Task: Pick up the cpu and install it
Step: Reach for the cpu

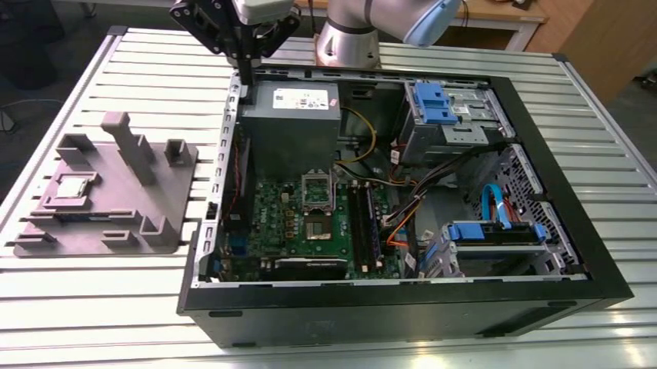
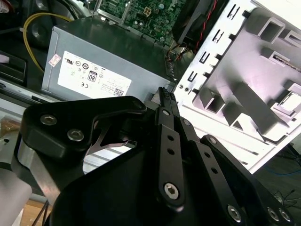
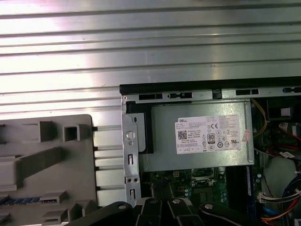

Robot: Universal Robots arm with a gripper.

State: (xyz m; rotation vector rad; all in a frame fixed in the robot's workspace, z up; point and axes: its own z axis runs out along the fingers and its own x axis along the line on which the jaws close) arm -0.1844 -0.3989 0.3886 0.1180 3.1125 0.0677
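Cpu (image 1: 72, 187) lies flat in a recess of the grey fixture plate (image 1: 103, 224), which sits on the slatted table (image 1: 154, 61) at the exterior view's left of the open computer case (image 1: 411, 307). It is well apart from the gripper (image 1: 246, 81), which hangs over the case's far corner beside the power supply (image 1: 292, 115). Its fingers (image 2: 165, 122) are pressed together and grasp nothing (the second wrist view shows them meeting at the tips).

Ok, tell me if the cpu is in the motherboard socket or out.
Out. The cpu lies flat in a recess of the grey fixture plate, outside the computer case.
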